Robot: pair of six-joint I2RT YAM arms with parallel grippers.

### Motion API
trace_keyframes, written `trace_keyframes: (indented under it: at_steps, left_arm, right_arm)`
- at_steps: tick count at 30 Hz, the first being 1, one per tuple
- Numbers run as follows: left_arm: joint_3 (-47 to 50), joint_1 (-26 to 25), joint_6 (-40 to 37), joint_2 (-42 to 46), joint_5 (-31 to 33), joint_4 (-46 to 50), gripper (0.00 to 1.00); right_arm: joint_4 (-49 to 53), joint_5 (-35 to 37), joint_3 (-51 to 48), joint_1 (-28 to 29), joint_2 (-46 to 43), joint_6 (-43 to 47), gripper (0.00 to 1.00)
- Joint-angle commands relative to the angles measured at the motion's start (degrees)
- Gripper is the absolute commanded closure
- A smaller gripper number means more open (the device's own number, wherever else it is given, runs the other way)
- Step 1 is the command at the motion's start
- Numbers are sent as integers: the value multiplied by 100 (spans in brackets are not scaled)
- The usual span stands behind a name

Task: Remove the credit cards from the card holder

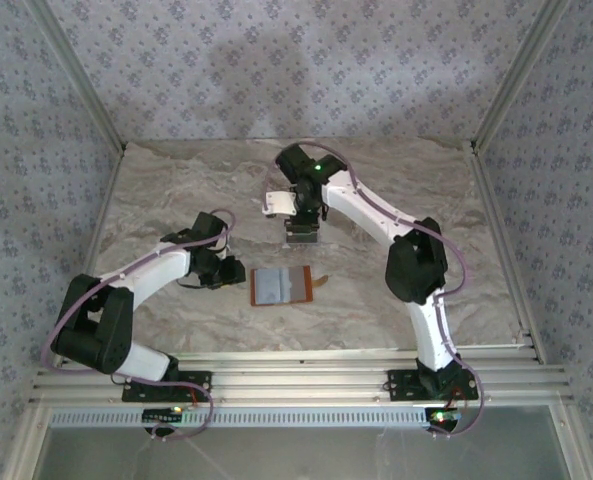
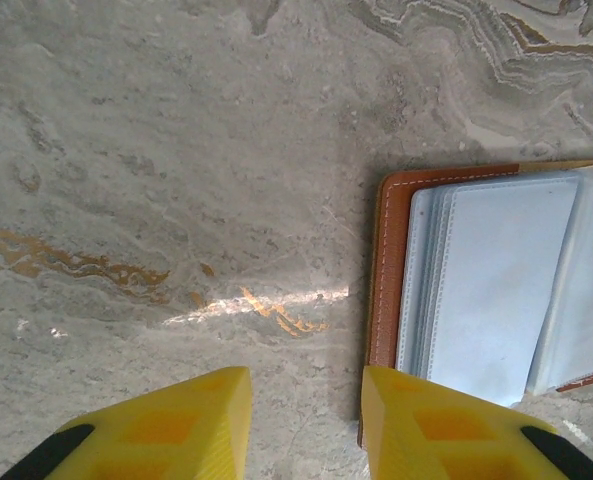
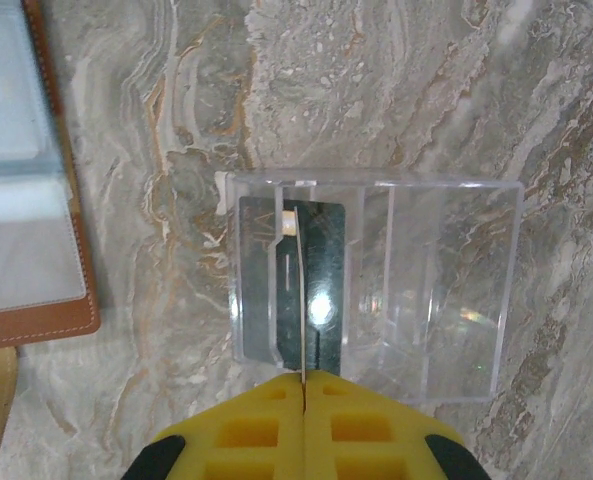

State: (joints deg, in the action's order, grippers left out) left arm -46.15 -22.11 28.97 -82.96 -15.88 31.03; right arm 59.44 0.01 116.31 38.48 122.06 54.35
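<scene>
Card holder (image 1: 281,285): I see it lying open mid-counter (image 1: 176,190), clear sleeves up.
Left hand (image 2: 306,400): narrowly parted, empty, just left of the card holder.
Right hand (image 3: 303,385): pinched on a thin credit card (image 3: 298,290), edge-on inside the clear stand (image 3: 456,280), beyond the card holder.
Dark card (image 3: 328,250): lying flat in the same stand.

Left end effector (image 2: 304,388) parted, right end effector (image 3: 303,382) clamped
</scene>
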Motion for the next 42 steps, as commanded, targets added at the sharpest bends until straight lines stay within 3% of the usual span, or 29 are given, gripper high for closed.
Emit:
trace_keyframes:
  at_steps: [1, 21, 27, 37, 42]
  left_arm:
    - [13, 49, -67, 101, -85, 13, 65]
    - [-103, 83, -102, -67, -99, 76, 63]
    - [-173, 84, -119, -84, -74, 161, 62]
    - [-230, 84, -76, 167, -55, 292, 61]
    - [-230, 77, -76, 193, -132, 284, 61]
  right_arm:
    - [557, -209, 464, -55, 283, 607, 100]
    - [675, -233, 577, -198, 1079, 640, 100]
    - [138, 168, 499, -219, 1022, 524, 75]
    - [-1199, 1114, -142, -135, 338, 467, 71]
    - [-1542, 1270, -515, -24, -171, -261, 69]
